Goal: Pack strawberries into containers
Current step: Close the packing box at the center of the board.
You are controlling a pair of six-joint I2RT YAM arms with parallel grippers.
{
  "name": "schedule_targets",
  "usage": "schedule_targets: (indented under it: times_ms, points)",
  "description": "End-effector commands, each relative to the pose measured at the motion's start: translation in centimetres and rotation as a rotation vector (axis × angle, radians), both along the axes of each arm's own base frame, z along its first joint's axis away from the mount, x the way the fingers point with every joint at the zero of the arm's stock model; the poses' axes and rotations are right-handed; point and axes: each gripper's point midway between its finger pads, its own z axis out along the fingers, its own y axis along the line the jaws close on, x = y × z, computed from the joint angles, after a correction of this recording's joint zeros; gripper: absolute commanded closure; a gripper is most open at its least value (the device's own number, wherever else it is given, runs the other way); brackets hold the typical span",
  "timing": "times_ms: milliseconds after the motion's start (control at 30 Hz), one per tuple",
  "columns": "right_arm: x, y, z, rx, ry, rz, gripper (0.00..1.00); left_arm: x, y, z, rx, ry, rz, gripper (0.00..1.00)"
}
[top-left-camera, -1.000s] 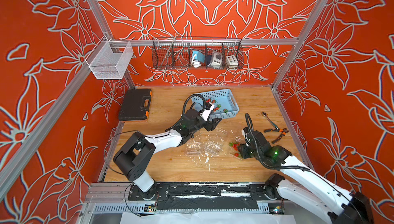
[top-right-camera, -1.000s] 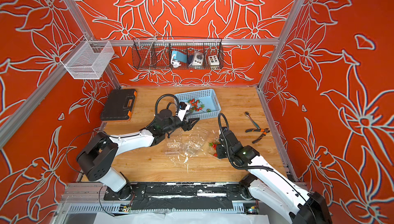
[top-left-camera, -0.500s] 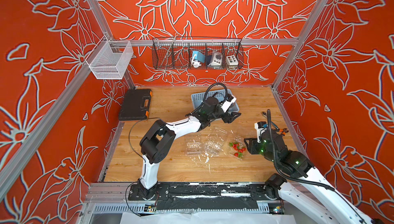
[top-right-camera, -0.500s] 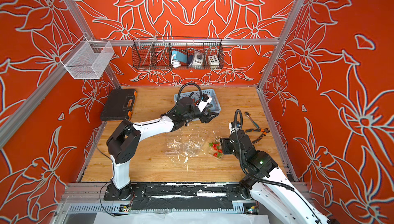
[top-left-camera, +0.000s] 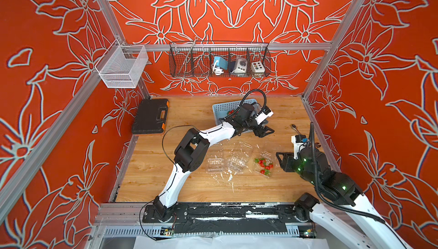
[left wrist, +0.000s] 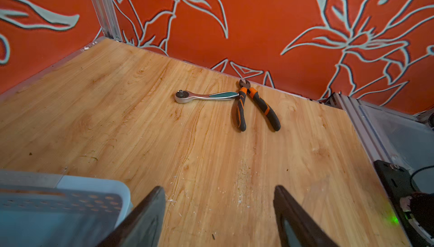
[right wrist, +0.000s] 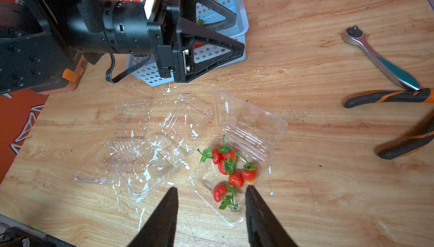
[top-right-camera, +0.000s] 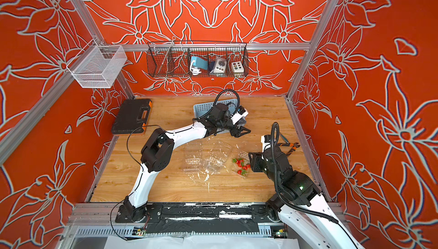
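Observation:
Three clear containers lie open mid-table. The right container (top-left-camera: pixel 267 174) (right wrist: pixel 249 126) holds several red strawberries (top-left-camera: pixel 263 164) (top-right-camera: pixel 241 166) (right wrist: pixel 231 167). The middle container (top-left-camera: pixel 236 164) (right wrist: pixel 183 126) and the left container (top-left-camera: pixel 214 165) (right wrist: pixel 131 156) hold none. More strawberries (top-left-camera: pixel 231 112) show in the blue basket (top-left-camera: pixel 220 108) (left wrist: pixel 63 201). My left gripper (top-left-camera: pixel 266 133) (left wrist: pixel 218 188) hangs open at the basket's near right corner, nothing between its fingers. My right gripper (top-left-camera: pixel 279 161) (right wrist: pixel 211 188) stands open just right of the filled container, holding nothing.
A ratchet (left wrist: pixel 204 96) (right wrist: pixel 380 62) and orange-handled pliers (left wrist: pixel 256 104) lie by the right wall. A black tool case (top-left-camera: pixel 150 116) sits at the back left. A black wire rack (top-left-camera: pixel 219 59) and a white mesh basket (top-left-camera: pixel 122 66) hang on the walls.
My left arm shifted rightward at the basket's right corner and its jaws stayed open. My right gripper drew back rightward from the filled container, opening slightly.

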Motion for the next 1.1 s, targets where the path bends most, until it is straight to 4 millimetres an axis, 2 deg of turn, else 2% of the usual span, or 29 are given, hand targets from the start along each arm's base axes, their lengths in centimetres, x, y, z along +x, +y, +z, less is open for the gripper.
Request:
schedule_targets:
  times_ms: [0, 167, 400, 533, 700, 1067]
  points:
    - [-0.2, -0.7, -0.3, 0.009, 0.009, -0.038, 0.52, 0.8, -0.4, -1.3, 0.07, -0.021, 0.014, 0.28]
    - [-0.4, -0.8, -0.1, 0.014, 0.001, -0.038, 0.52, 1.7, -1.2, -3.9, 0.165, -0.053, 0.062, 0.28]
    - [-0.5, -0.9, -0.1, 0.011, -0.004, -0.036, 0.51, 1.3, -1.5, -5.5, 0.214, -0.066, 0.06, 0.28]
    - [-0.5, -0.8, -0.6, 0.013, 0.005, -0.032, 0.52, 0.2, -1.6, -5.8, 0.224, -0.059, 0.014, 0.29]
    - [-0.5, -0.8, -1.1, 0.015, 0.015, -0.037, 0.52, -1.8, -1.2, -5.3, 0.211, -0.055, -0.057, 0.29]
    - [-0.9, -1.5, -1.1, 0.038, 0.009, -0.075, 0.52, -6.5, 1.7, -3.3, 0.15, -0.073, -0.096, 0.29]
